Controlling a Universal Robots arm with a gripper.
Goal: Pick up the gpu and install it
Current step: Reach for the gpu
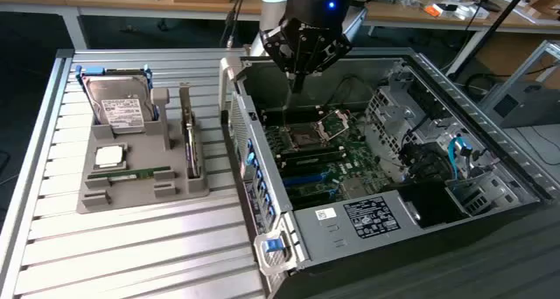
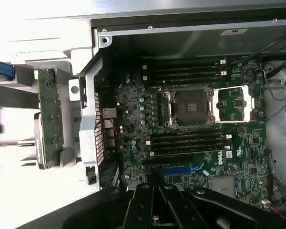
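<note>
The gpu [image 1: 189,140] is a thin card standing on edge in a slot of the grey holder [image 1: 140,187], on the exterior view's left of the open computer case. In the wrist view the gpu [image 2: 50,119] shows as a long green-dark board beyond the case's rear wall. My gripper [image 1: 298,86] hangs over the far end of the case, above the motherboard [image 1: 306,155] and well apart from the card. Its black fingers [image 2: 154,191] are shut with nothing between them, pointing down at the motherboard's [image 2: 190,143] expansion slots.
The holder also carries a silver hard drive [image 1: 120,105], a CPU chip [image 1: 109,156] and a green RAM stick [image 1: 131,174]. The case's metal rear wall [image 1: 240,115] stands between gripper and holder. An open CPU socket [image 2: 188,107] and drive cages [image 1: 411,115] fill the case.
</note>
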